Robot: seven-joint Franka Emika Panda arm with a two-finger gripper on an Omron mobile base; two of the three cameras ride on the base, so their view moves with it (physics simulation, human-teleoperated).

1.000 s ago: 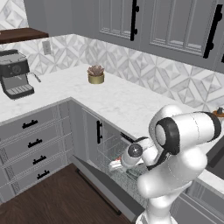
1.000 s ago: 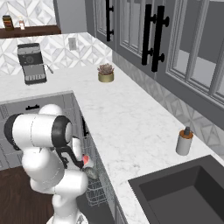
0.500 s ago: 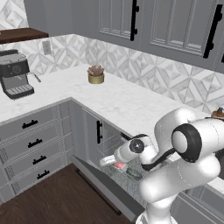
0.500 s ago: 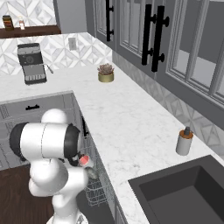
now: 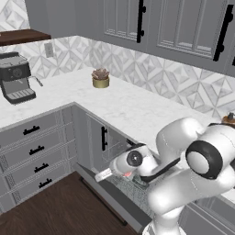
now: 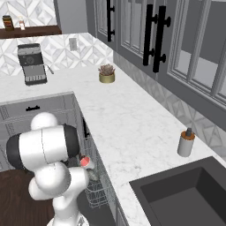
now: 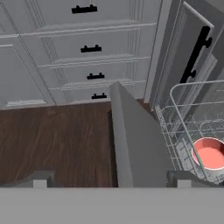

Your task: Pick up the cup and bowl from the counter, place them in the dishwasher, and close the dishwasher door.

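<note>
The cup [image 7: 209,154], red-salmon inside, stands upright in the dishwasher's wire rack [image 7: 183,127]; its red inside also shows by the arm [image 6: 84,161]. The dishwasher door [image 7: 131,140] hangs folded down, a flat grey panel above the wood floor [image 5: 108,195]. My gripper [image 7: 111,180] is open and holds nothing; it hovers over the lowered door, left of the rack, and points out toward the floor [image 5: 104,175]. The bowl is in the rack beside the cup. The white marble counter [image 5: 137,110] runs above the dishwasher.
Grey drawers with black handles [image 7: 87,48] face the open door across the dark wood floor [image 7: 52,140]. A narrow cabinet door with a vertical handle [image 7: 197,57] adjoins the rack. On the counter: plant pot [image 6: 106,75], coffee machine [image 6: 32,63], pump bottle [image 6: 186,142], sink [image 6: 185,194].
The hand has swung away from the rack and out over the lowered door, while the cup stays in the rack. The jaws stayed open.
</note>
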